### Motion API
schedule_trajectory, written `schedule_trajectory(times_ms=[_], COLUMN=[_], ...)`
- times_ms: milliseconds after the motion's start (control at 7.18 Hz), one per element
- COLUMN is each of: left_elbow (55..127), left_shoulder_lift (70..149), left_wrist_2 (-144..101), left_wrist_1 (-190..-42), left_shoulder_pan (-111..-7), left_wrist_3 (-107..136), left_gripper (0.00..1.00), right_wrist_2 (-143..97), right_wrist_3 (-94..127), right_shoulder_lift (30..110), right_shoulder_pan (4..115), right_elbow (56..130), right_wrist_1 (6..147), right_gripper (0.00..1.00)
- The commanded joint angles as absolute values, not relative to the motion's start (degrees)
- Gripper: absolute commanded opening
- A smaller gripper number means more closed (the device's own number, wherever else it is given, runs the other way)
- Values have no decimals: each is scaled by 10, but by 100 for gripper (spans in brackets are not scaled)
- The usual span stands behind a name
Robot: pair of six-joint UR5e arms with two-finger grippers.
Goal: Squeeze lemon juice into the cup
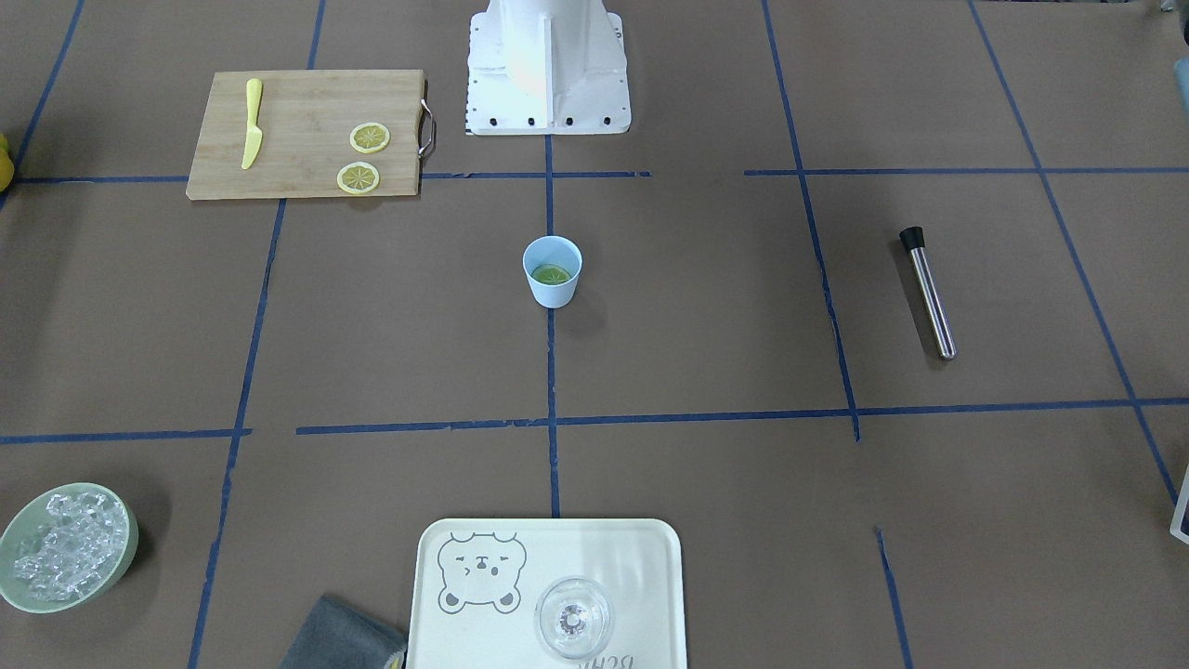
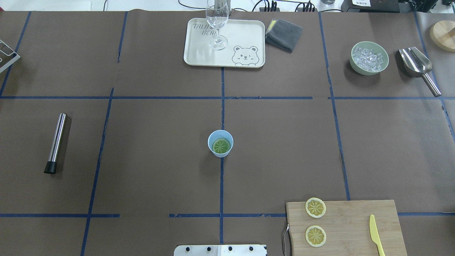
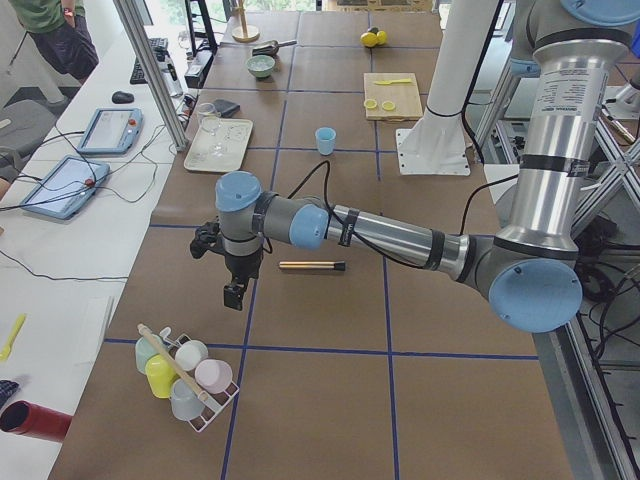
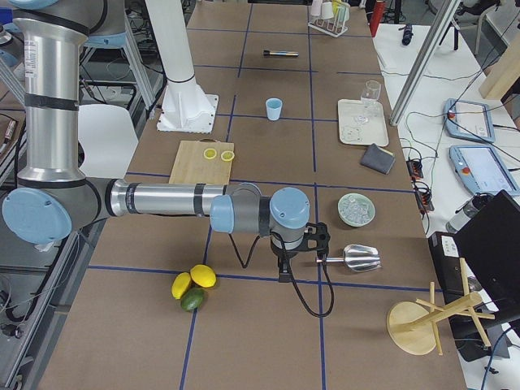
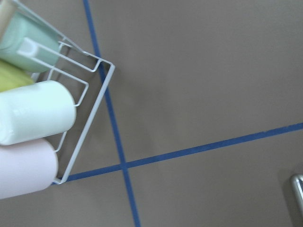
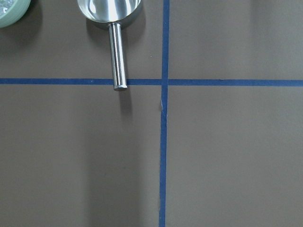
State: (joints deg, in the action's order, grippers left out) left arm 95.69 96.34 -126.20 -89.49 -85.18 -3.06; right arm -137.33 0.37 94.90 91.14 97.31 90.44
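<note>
1. At the far left end, the left end effector (image 3: 233, 294) hangs over the brown surface (image 2: 160, 170), just beside a wire rack of pastel cups (image 3: 190, 380). Only the side view shows it, so I cannot tell whether its jaws stand wide or narrow.
2. Left of centre, a steel muddler with a black cap (image 2: 55, 142) lies flat, well apart from everything else.
3. In the middle, the light blue cup (image 2: 220, 143) stands upright on a blue tape line. A green lime slice (image 2: 220, 145) lies flat on its bottom. Beyond the cup, a cream tray (image 2: 199, 46) carries a wine glass (image 2: 217, 21).
4. Right of centre, at the robot's edge, a wooden cutting board (image 2: 352, 227) holds a far spare slice (image 2: 315, 207), a near spare slice (image 2: 315, 236) and a yellow knife (image 2: 376, 234). Across the surface are a green bowl of ice (image 2: 368, 72) and a steel scoop (image 2: 416, 62).
5. At the far right end, the right end effector (image 4: 283, 275) hangs over the surface near the scoop's handle. Again only a side view shows it, so I cannot tell how its jaws stand.
6. With one slice in the cup and both arms at opposite ends, this looks like the close of the task, or a pause between slices.
7. If more juice is wanted, the right arm is the nearer one. The next move would be a narrow pinch on a thin rind edge at the board — awkward on a flat slice — then a carry to above the cup's rim before pressing.
</note>
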Motion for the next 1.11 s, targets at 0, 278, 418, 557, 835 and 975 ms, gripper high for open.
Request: schedule_trajectory(times_ms=[0, 278, 418, 557, 835, 975], left_elbow=[906, 869, 884, 890, 891, 892], left_shoulder_lift=[960, 928, 924, 925, 925, 925], left_wrist_2=[-1289, -1339, -1348, -1348, -1348, -1348], left_wrist_1=[-877, -883, -877, -876, -875, -875], left_shoulder_pan=[-906, -909, -909, -908, -908, -908], left_wrist_3=[-114, -116, -112, -105, -74, -53], left_gripper=[100, 100, 100, 100, 100, 100], right_wrist_2=[-1375, -1375, -1375, -1375, -1375, -1374], right_wrist_3=[5, 5, 5, 5, 5, 5], right_shoulder_lift=[947, 947, 947, 947, 947, 947], right_shoulder_pan=[911, 911, 911, 911, 911, 911], right_elbow=[976, 976, 976, 976, 976, 975], right_wrist_1=[904, 904, 904, 904, 904, 904], right_gripper=[100, 100, 100, 100, 100, 100])
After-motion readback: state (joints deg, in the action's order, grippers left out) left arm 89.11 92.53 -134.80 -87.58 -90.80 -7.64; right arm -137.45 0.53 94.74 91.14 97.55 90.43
